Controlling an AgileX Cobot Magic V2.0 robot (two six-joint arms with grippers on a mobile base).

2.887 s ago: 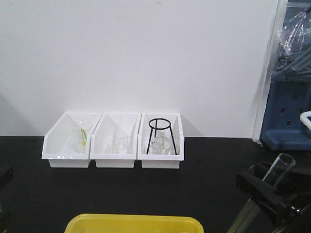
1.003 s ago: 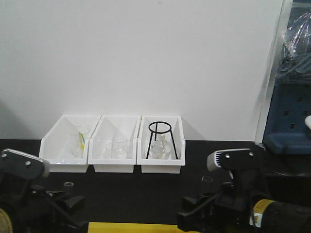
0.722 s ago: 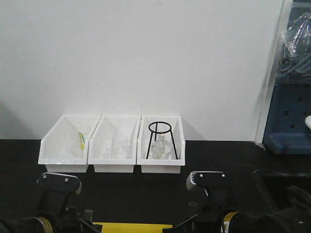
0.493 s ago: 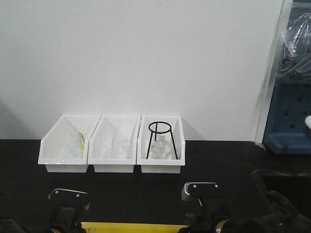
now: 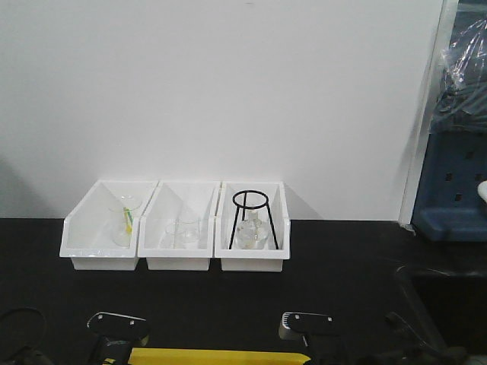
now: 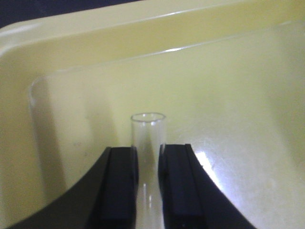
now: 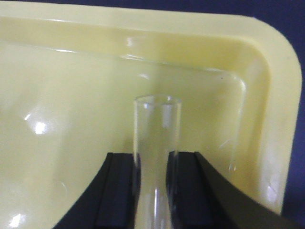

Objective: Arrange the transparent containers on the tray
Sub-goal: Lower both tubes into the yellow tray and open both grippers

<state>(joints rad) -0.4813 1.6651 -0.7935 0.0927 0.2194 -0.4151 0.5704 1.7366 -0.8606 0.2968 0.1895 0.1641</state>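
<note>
Test tubes: one per gripper, both over the yellow tray.

Front view: tray (image 5: 217,356) is only a yellow strip at the bottom edge of the black table (image 5: 342,266). Arm tops flank it, tubes not visible here. Three white bins (image 5: 175,228) sit along the table's far edge at the wall; left one holds a beaker with a yellow stick (image 5: 127,217), middle one beakers (image 5: 183,230), right one a black ring stand (image 5: 250,217) over a flask.

Left wrist: left gripper (image 6: 147,183) clenched on a test tube (image 6: 148,143), open rim pointing at the tray's far wall, near its left corner.

Right wrist: right gripper (image 7: 153,191) clamped on a second test tube (image 7: 156,143), mouth toward the tray's far right corner. Can't tell whether either tube touches the floor.
</note>
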